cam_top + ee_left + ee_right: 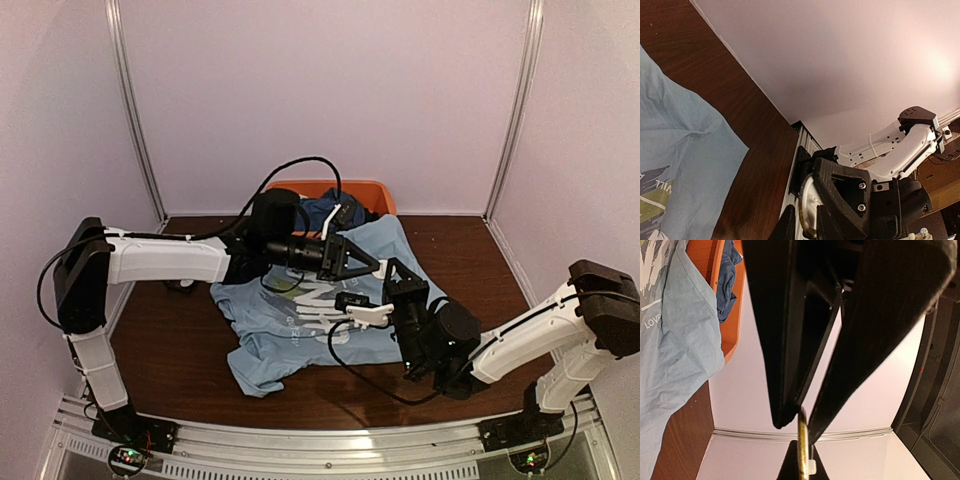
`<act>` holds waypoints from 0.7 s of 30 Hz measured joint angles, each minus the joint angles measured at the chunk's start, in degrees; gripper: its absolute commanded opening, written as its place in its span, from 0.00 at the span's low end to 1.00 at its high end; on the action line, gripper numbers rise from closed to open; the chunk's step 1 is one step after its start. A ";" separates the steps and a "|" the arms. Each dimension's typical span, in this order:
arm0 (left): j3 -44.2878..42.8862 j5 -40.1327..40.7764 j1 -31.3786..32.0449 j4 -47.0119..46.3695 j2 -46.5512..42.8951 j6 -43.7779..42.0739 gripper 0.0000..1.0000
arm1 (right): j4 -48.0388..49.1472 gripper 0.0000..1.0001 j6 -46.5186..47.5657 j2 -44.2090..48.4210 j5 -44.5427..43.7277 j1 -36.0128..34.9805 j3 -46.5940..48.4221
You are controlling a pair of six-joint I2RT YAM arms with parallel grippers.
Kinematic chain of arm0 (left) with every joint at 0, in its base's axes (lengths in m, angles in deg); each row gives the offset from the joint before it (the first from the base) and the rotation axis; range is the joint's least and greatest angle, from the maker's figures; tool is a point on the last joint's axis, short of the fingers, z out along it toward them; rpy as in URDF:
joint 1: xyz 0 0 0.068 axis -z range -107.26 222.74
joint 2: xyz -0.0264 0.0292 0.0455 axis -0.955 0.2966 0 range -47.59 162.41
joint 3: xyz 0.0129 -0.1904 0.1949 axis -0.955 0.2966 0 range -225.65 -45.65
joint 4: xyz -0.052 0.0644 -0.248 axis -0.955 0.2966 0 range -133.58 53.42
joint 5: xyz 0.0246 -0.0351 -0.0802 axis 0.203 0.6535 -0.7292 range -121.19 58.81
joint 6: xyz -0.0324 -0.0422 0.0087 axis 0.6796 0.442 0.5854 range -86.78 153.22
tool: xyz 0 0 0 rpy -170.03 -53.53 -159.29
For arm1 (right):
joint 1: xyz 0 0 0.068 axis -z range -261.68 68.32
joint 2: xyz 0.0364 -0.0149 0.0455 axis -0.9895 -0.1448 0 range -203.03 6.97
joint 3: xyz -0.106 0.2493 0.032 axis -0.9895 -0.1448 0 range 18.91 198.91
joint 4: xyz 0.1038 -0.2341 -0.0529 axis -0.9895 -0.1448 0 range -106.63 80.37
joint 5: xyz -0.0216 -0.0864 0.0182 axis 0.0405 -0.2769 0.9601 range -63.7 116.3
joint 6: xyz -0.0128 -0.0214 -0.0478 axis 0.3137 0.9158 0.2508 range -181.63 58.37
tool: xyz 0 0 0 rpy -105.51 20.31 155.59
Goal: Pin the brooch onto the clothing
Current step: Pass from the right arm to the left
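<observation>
The brooch (815,207), a pale round disc with a gold rim, hangs in the air over the clothing (300,325), a light blue T-shirt spread on the table. My right gripper (800,427) is shut on its near edge, and the brooch (802,452) shows edge-on there. My left gripper (805,217) reaches in from the other side. Its two fingers stand close on either side of the disc, with a thin gap on one side. Both grippers meet above the shirt's right half (385,270). Shirt fabric also appears in the left wrist view (680,165).
An orange bin (372,190) with a dark blue garment (325,210) stands behind the shirt against the back wall. Brown table (170,340) surrounds the shirt. Pale walls close in three sides, and an aluminium rail (330,440) runs along the near edge.
</observation>
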 measured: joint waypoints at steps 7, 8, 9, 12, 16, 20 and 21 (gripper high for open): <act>-0.22 -0.52 -0.17 -0.09 0.02 2.86 0.00 | 0.00 0.07 1.16 -0.39 -0.07 0.09 0.35; -0.24 -0.66 -0.26 -0.11 0.04 3.28 0.00 | 0.02 0.14 1.22 -0.50 -0.13 0.11 0.50; -0.26 -0.72 -0.31 -0.13 0.04 3.52 0.00 | 0.02 0.22 1.22 -0.61 -0.17 0.15 0.66; -0.37 -1.33 -0.26 -1.46 0.09 3.43 0.00 | 0.09 0.49 1.03 -1.09 -0.52 0.20 1.46; -0.37 -1.44 -0.22 -2.99 0.15 3.43 0.00 | 0.31 0.89 0.74 -1.20 -1.05 0.20 3.19; -0.37 -1.01 -0.37 -4.17 0.13 3.13 0.00 | 0.37 0.98 -1.29 -1.07 -2.03 0.22 3.69; -0.37 -0.81 -0.48 -4.37 0.11 2.86 0.00 | 0.33 0.99 -2.16 -0.90 -2.40 0.22 3.56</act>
